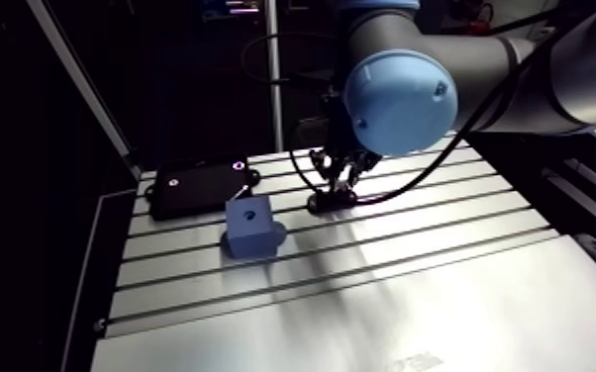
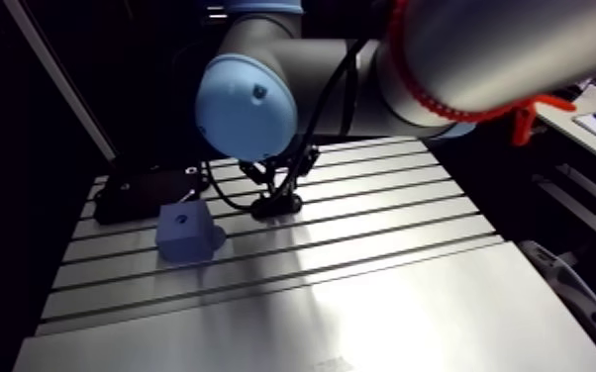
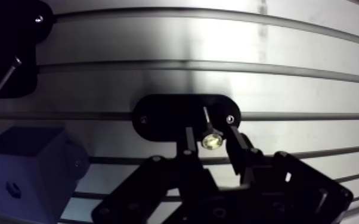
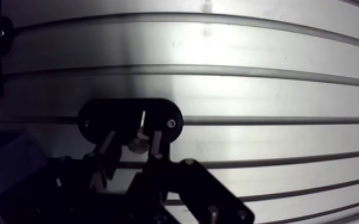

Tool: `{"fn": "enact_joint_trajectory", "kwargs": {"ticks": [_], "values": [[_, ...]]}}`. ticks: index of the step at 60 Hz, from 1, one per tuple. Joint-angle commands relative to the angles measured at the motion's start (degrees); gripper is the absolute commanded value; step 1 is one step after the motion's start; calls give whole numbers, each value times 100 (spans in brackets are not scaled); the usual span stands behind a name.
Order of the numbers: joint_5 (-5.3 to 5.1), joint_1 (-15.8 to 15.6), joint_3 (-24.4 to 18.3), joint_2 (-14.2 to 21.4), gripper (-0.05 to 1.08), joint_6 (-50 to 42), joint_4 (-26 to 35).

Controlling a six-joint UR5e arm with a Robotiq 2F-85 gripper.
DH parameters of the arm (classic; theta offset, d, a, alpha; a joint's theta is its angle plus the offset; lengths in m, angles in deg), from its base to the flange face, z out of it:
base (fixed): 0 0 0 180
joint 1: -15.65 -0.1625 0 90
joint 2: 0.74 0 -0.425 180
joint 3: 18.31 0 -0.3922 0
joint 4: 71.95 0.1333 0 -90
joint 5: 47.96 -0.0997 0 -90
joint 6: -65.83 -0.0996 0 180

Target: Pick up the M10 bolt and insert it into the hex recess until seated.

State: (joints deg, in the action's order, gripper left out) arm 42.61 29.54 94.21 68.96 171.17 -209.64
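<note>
The gripper (image 3: 209, 133) stands low over the slotted aluminium table (image 1: 441, 259), just above centre in the arm view, with its fingers (image 3: 189, 143) drawn narrow. In the wrist view they close on the M10 bolt (image 3: 211, 141). The bolt's bright head sits between the fingertips, and its thin shank runs ahead of them at a slight tilt. The shank's far end lies over a small black oval fixture (image 3: 164, 117). Whether it touches the fixture or has entered a recess cannot be told. The fixture lies flat on the table across one of the slots, with a small screw at each end. In the arm view a blue block (image 1: 252, 229) with a round hole in its top face stands left of centre, near the fixture but apart from it. Behind the block, toward the upper left, a flat black plate (image 1: 199, 186) rests on the table. In the wrist view a slim pale pin (image 3: 9, 72) lies on that plate.
</note>
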Motion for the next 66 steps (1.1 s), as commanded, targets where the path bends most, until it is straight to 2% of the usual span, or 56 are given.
{"fn": "enact_joint_trajectory", "kwargs": {"ticks": [1, 66], "values": [[0, 0, 3, -5, 59, 7, 0], [-8, 8, 11, -5, 64, 43, 0]]}}
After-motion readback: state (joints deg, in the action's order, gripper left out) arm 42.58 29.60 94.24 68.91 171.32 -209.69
